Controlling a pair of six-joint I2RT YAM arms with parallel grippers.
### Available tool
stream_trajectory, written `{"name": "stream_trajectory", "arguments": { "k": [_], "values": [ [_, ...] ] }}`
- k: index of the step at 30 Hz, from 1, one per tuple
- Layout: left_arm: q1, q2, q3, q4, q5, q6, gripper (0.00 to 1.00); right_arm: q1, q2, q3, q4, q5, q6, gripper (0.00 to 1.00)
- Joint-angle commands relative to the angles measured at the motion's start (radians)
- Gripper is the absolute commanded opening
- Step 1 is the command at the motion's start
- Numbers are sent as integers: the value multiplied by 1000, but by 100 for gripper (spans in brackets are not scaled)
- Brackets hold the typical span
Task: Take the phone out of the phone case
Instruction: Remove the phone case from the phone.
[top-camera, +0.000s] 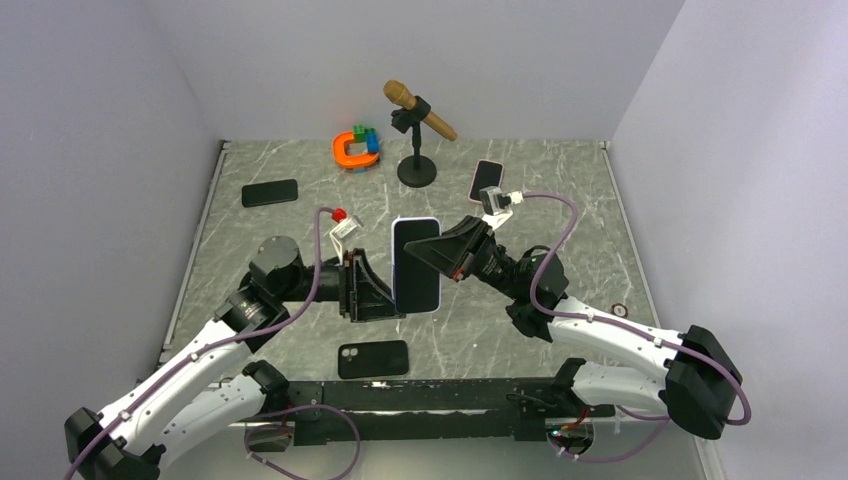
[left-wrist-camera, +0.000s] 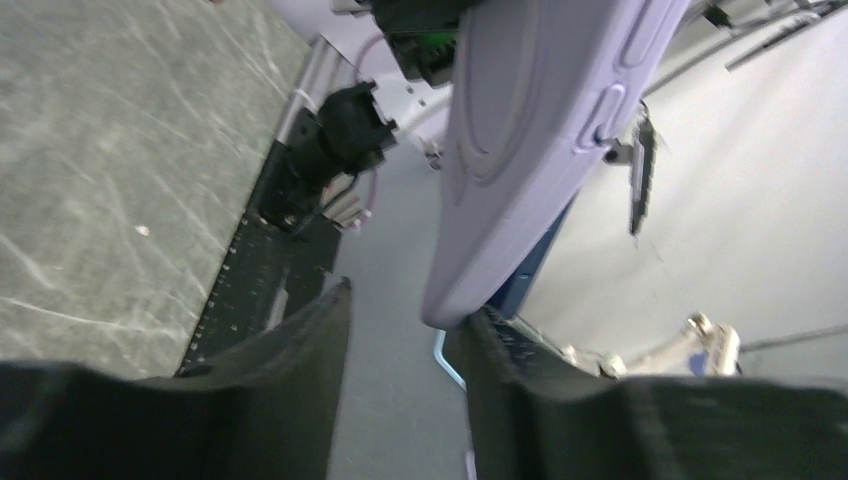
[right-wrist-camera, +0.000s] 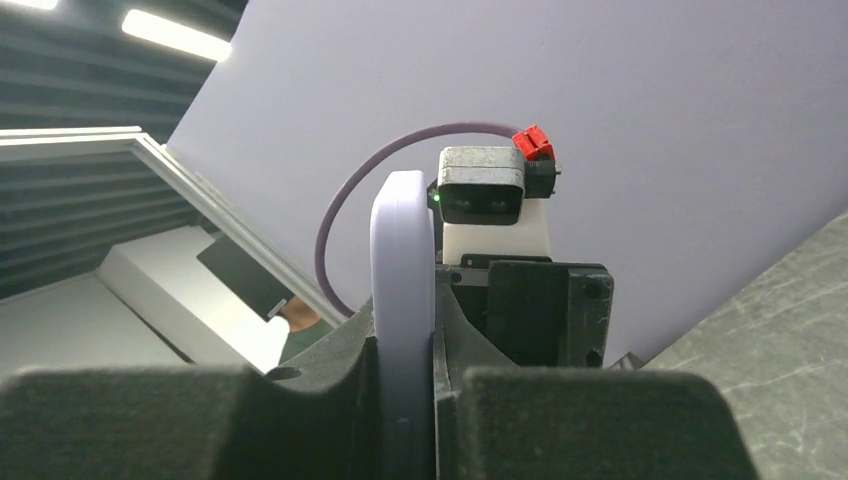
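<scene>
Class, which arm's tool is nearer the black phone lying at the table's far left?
Left. The left tool is at mid-table, diagonally near-right of the black phone; the right tool sits further right, beyond the cased phone between them.

Even, soft light; the left wrist view is blurred.

Left claw (left-wrist-camera: 405, 308) gapes, right claw (right-wrist-camera: 405, 325) pinches tight, both raised facing each other.
</scene>
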Motion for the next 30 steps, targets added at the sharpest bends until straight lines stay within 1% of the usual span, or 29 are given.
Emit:
{"name": "stream_trajectory", "arguments": {
  "k": [1,4,5,6,8,9,11,12,14,16,17,18,19,21,22,24,28,30],
  "values": [
    [26,13,-22,67,-386,-16,63,136,2,36,156,-52,81,0],
    [24,30,-46,161,-342,-69,63,153,25,32,175,-10,57,0],
    [22,38,-56,191,-328,-86,61,158,39,30,192,0,47,0],
    [21,43,-64,217,-317,-99,58,164,46,30,208,6,35,0],
    [21,48,-83,259,-305,-111,44,173,54,31,205,24,-2,0],
    [20,47,-88,271,-303,-108,35,178,52,28,195,35,-22,0],
    [21,44,-80,239,-313,-69,13,181,48,17,178,49,-44,0],
    [20,38,-53,182,-355,-27,0,182,45,12,173,54,-47,0],
    [16,15,-11,15,-505,90,0,183,41,3,171,66,-42,0],
    [-4,-5,53,-194,-792,188,0,185,49,-4,186,81,-3,0],
    [-16,-7,75,-276,-951,212,0,185,60,-4,204,92,30,0],
    [-24,-4,92,-340,-1088,224,0,187,75,-2,234,98,72,0],
    [-28,3,99,-377,-1188,236,0,189,93,0,270,109,115,0],
    [-33,27,106,-426,-1346,256,0,191,144,10,378,120,232,0],
    [-33,41,107,-437,-1393,265,0,194,175,18,437,125,275,0],
    [-33,51,109,-440,-1414,275,0,197,226,40,545,136,338,0],
    [-34,8,68,-364,-1302,287,0,195,301,81,650,130,400,0],
    [-33,-13,68,-369,-1241,284,0,186,308,78,642,117,394,0]
  ]
}}
